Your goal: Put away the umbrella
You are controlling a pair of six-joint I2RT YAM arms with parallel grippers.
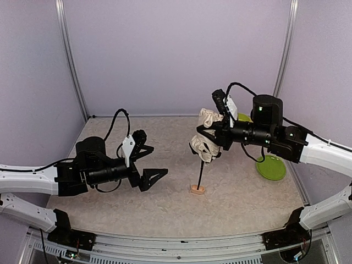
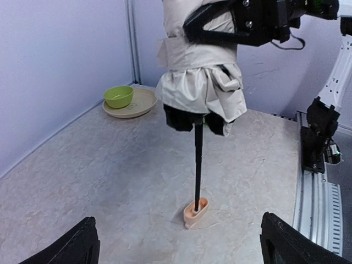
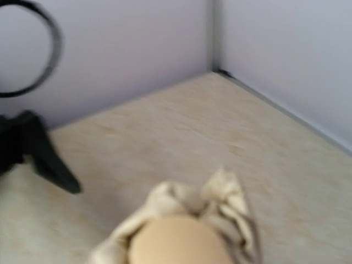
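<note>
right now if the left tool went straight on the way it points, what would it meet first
Probably the umbrella: its black shaft and beige handle stand centred ahead of the open left tool. Depth is hard to judge, but nothing lies between.

Non-task stuff: speckled beige counter, pale lilac walls on three sides, metal corner posts at the back. Flat green plate sits on the counter near the right wall. Back right corner: small green bowl sitting on a beige plate, off to the plate's left side. Grey metal rail runs along the near edge.
</note>
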